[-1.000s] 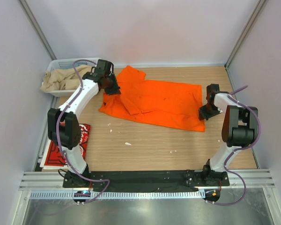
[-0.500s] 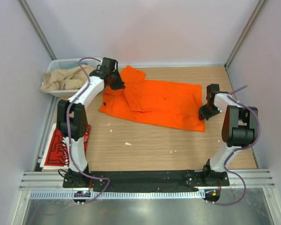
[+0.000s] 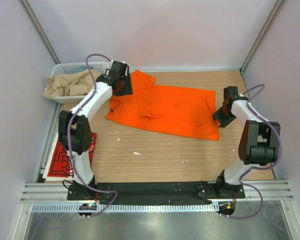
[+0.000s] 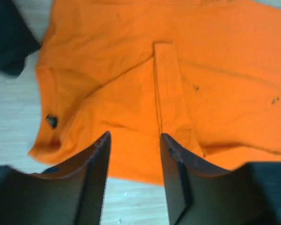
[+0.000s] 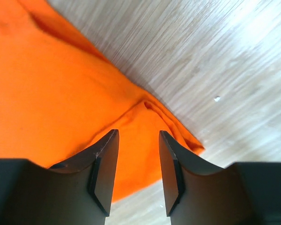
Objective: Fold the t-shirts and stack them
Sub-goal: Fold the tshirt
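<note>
The orange t-shirt [image 3: 165, 107] lies spread across the middle of the table, its left sleeve folded in over the body. My left gripper [image 3: 124, 89] hovers over its upper-left corner. In the left wrist view that gripper [image 4: 134, 137] is open over the shirt [image 4: 201, 70], near the folded sleeve strip [image 4: 166, 84] and collar [image 4: 51, 93]. My right gripper [image 3: 220, 117] is at the shirt's right hem. In its wrist view it [image 5: 138, 133] stands open above the hem corner [image 5: 178, 136], holding nothing. The red t-shirt [image 3: 60, 160] with white lettering lies folded at the left edge, partly behind the left arm.
A white slatted basket [image 3: 65, 66] with beige cloth [image 3: 65, 86] in it stands at the back left corner. Walls close in the table on both sides and at the back. Small white specks [image 3: 136, 153] lie on the wood in front of the orange shirt.
Both grippers have opened and let go of the orange shirt. The left gripper carried the sleeve inward and back before releasing it; the right gripper lifted slightly off the hem.
</note>
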